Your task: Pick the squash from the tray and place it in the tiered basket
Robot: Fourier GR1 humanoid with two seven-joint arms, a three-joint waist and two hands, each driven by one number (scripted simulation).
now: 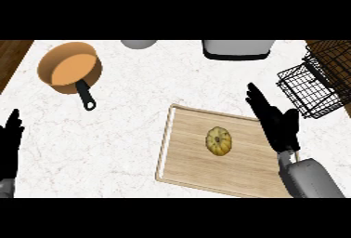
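Now the right hand [277, 122] hovers with fingers straight; squash [219, 141] lies on the tray [188, 162] to its left, tiered basket [312, 88] beyond it. Left hand [10, 139] rests, fingers straight too.

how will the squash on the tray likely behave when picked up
The squash looks rounded, so it may roll on the flat tray if nudged. It probably stays stiff when grasped. Its ribbed skin may give the right hand some purchase.

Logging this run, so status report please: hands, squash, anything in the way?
Right hand open over tray's right side, holding nothing. Left hand open, resting at left edge. Squash on tray, untouched. Only that right hand between squash and basket.
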